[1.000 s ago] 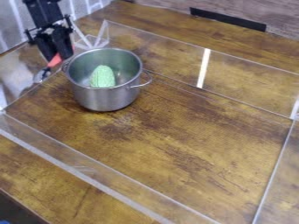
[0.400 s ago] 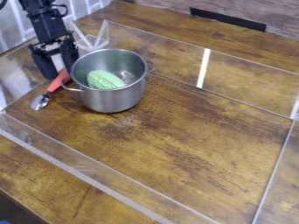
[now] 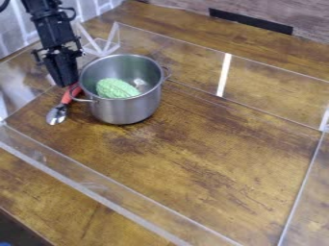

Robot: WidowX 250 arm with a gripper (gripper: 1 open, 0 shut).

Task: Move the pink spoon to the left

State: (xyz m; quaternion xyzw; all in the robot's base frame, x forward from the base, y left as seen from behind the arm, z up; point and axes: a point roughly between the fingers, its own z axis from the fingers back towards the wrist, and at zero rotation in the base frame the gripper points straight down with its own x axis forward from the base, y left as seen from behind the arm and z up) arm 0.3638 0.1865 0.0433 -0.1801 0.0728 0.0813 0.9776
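The pink spoon [image 3: 65, 100] lies on the wooden table just left of the steel pot [image 3: 123, 91]. Its red handle points up toward my gripper and its silver bowl [image 3: 56, 117] points toward the table's front. My black gripper [image 3: 61, 81] points steeply down right above the handle's upper end, with its fingers drawn together. I cannot tell whether the tips touch the handle. A green object [image 3: 115, 87] sits inside the pot.
A clear plastic barrier [image 3: 193, 91] fences the wooden table [image 3: 206, 163] on all sides, and its left wall stands close to the spoon. A white strip [image 3: 224, 75] shows on the barrier right of the pot.
The spoon was held up beside the pot's rim. The jaws opened wide, the spoon came down onto the table, and the jaws have now shut above its handle.
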